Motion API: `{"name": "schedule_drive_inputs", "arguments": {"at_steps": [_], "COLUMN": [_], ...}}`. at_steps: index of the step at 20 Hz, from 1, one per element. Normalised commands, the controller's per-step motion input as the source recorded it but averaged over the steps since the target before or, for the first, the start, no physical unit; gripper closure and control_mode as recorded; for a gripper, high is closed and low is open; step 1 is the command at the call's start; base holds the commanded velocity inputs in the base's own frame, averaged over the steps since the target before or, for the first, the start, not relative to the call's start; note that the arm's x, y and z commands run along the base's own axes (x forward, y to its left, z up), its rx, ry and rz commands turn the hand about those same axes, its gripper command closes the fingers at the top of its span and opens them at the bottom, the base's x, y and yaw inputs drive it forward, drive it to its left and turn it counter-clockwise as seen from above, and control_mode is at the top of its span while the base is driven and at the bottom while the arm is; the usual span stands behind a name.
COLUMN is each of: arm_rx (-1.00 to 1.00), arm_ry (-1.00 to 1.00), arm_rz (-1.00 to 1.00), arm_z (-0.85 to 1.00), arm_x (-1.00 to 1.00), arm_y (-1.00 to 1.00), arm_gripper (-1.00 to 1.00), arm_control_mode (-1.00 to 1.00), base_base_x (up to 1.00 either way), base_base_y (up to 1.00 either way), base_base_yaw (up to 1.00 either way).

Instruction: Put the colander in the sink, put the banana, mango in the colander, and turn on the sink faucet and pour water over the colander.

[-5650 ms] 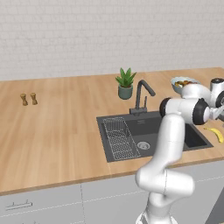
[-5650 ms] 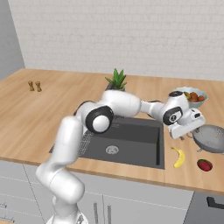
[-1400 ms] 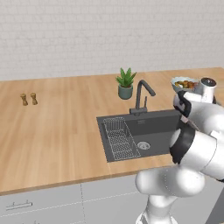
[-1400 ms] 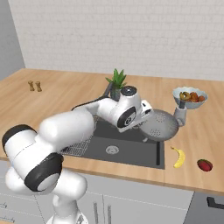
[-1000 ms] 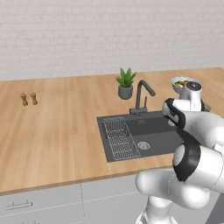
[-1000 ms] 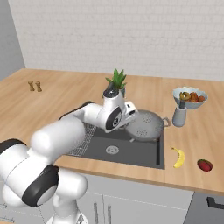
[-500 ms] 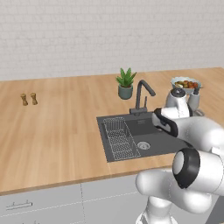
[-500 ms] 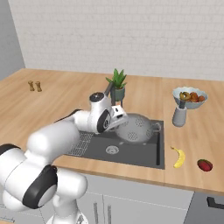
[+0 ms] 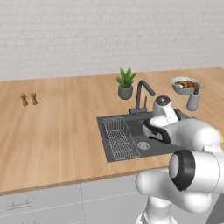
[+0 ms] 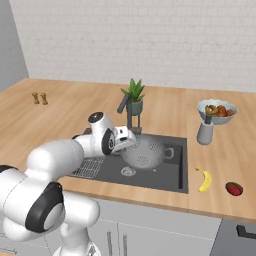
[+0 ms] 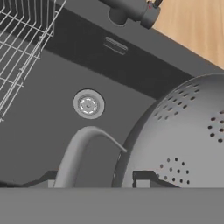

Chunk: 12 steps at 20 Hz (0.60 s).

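Nearest you on the counter's front edge: the small curved bright yellow banana point(image 10: 204, 180) and the rounded reddish mango point(image 10: 234, 188), side by side to the right of the basin, both untouched.

Next in: the shallow round perforated light-grey metal colander point(image 10: 143, 153). It has come off the right-hand counter and over the wide dark-grey rectangular sink point(image 10: 170, 176); a second ago it was still nearer the right rim. Now it hangs tilted inside the basin, just right of the round silver drain point(image 11: 88, 104). You can't confirm it's touching the floor yet.

The two-finger gripper point(image 10: 126, 139) is clamped on the colander's loop handle point(image 11: 78, 147); the jaws have held steady for the last second.

So step one is nearly done: you'd lower, level it and let go, I reckon. Watch that it doesn't land tilted, or against the rectangular wire rack point(image 9: 121, 137) on the left.

Behind it: the tall dark-grey arched faucet point(image 9: 142, 95), no water running. Farther back, the potted green plant point(image 10: 132, 97) and the pale bowl of orange-red fruit point(image 10: 217, 111).
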Motion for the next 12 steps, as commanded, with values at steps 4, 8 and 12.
{"name": "schedule_drive_inputs", "arguments": {"at_steps": [4,8,12], "arm_rx": [0.00,0.00,0.00], "arm_ry": [0.00,0.00,0.00], "arm_rz": [-0.10,-0.09,-0.07], "arm_z": [-0.17,-0.13,-0.17], "arm_x": [0.06,0.10,0.06], "arm_y": [0.40,0.29,0.29], "arm_gripper": [1.00,1.00,1.00], "arm_control_mode": [-1.00,-1.00,-1.00], "base_base_x": [0.00,0.00,0.00], "base_base_y": [0.00,0.00,0.00], "base_base_yaw": [0.00,0.00,0.00]}}
